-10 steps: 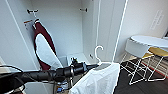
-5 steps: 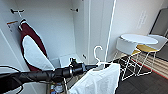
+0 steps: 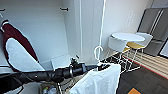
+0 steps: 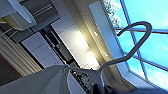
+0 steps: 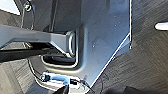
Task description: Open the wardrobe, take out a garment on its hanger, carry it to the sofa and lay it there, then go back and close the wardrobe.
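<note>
Holding hanger (image 3: 99, 58) w/ garment (image 3: 100, 81), L gripper (image 3: 105, 66).

— What is seen at the frame's left?
— A red top (image 3: 15, 42) inside the wardrobe (image 3: 50, 30).
— And lower centre?
— The garment (image 3: 100, 80) is hung on the hanger (image 3: 98, 53); a round table (image 3: 127, 37) is placed right of it.

White tee (image 3: 100, 81) & hanger (image 3: 98, 53), wardrobe (image 3: 50, 30) white inside, dark red top (image 3: 15, 37) w/ white.

Bright daylight through the window (image 4: 140, 50); ceiling glare, everything seemingly blurred.
</note>
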